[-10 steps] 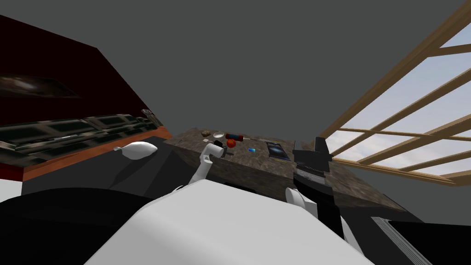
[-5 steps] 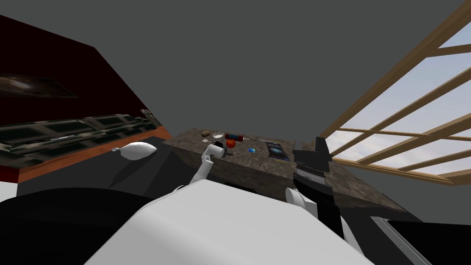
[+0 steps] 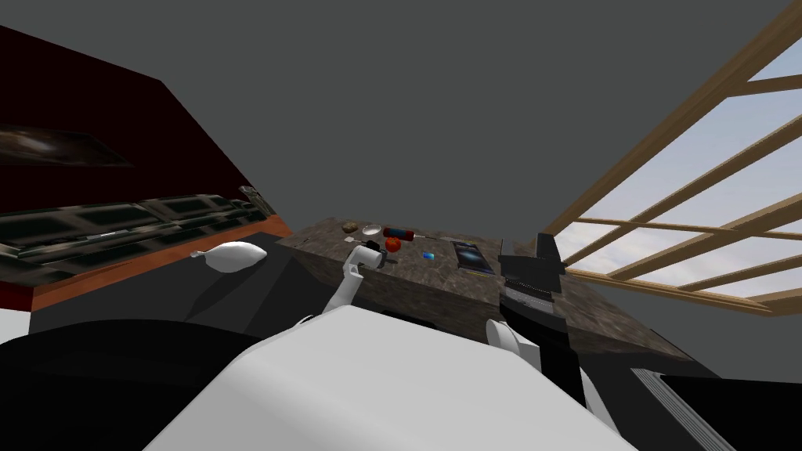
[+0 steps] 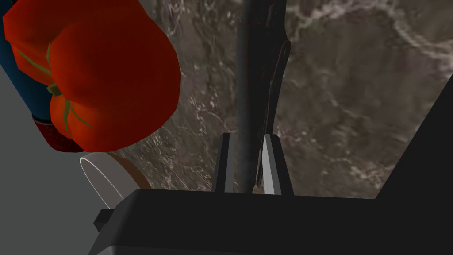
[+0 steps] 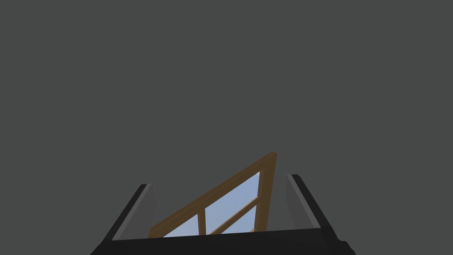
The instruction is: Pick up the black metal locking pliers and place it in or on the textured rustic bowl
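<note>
The black locking pliers (image 4: 254, 66) lie lengthwise on the mottled brown countertop (image 4: 354, 110). My left gripper (image 4: 247, 166) is shut on their handle, with its fingers (image 4: 270, 164) pressing both sides. In the head view the left gripper (image 3: 377, 255) is low over the counter, just in front of the bowl (image 3: 371, 230). The bowl's pale rim (image 4: 104, 177) shows close beside the gripper's body. My right gripper (image 5: 221, 203) is open and holds nothing, pointing at a grey wall.
A red tomato (image 4: 101, 75) sits right beside the pliers, also seen as the tomato (image 3: 393, 244) in the head view. A red and blue tool (image 3: 399, 233), a small blue object (image 3: 428, 255), a dark book (image 3: 472, 257) and a brownish lump (image 3: 350, 227) lie on the counter.
The head view has shifted very slightly since a second ago. My left arm stays over the counter by the tomato; nothing on the counter has moved.
</note>
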Available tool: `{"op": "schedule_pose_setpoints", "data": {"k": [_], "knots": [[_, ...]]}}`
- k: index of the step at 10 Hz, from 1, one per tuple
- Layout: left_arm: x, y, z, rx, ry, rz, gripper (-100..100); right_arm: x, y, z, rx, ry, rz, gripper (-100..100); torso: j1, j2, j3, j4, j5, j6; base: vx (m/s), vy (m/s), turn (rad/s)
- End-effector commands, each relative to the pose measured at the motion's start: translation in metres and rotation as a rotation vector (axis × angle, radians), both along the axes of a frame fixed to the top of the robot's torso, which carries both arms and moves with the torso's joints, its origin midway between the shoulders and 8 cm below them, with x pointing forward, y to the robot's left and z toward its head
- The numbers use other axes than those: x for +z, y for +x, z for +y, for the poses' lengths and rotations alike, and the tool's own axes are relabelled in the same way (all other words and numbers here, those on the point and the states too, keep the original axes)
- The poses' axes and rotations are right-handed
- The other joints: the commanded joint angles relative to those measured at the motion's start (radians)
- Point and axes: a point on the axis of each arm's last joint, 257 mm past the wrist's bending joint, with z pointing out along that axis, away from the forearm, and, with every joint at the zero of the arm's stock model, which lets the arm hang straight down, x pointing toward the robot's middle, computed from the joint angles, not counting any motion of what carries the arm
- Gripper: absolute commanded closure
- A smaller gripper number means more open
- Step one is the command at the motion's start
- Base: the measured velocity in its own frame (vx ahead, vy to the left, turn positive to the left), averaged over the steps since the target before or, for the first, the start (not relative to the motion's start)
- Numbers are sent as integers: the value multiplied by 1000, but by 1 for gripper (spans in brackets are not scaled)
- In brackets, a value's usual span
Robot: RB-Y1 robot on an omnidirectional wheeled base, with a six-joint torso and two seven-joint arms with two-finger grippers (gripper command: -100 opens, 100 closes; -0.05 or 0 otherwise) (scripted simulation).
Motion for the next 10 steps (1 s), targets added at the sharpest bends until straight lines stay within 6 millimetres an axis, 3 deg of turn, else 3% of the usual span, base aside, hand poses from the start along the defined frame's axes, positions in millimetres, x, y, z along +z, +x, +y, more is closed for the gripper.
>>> {"op": "schedule_pose_setpoints", "data": {"k": [1, 2, 6, 7, 8, 10], "knots": [[0, 0, 0, 0, 0, 0, 0, 0, 0, 0, 0, 0, 0, 0, 0, 0, 0, 0, 0, 0, 0, 0, 0], [6, -3, 0, -1, 0, 0, 100, 0, 0, 0, 0, 0, 0, 0, 0, 0, 0, 0, 0, 0, -10, 2, 10], [16, -7, 0, -4, -1, -1, 100, 0, 0, 0, 0, 0, 0, 0, 0, 2, 1, 0, 0, 0, -13, 3, 8], [16, -7, 0, -3, 0, 0, 0, 0, 0, 0, 0, 0, 0, 0, 0, 1, 1, 0, 0, 0, 0, 0, 0], [19, -9, -5, -14, -2, 11, 100, 0, 0, 0, 0, 0, 0, 0, 0, 0, 0, 0, 0, 0, -18, 25, 53], [23, -13, -12, -32, -6, 29, 100, 0, 0, 0, 0, 0, 0, 0, 3, 2, 1, 0, 0, -1, -50, 58, 54]]}}
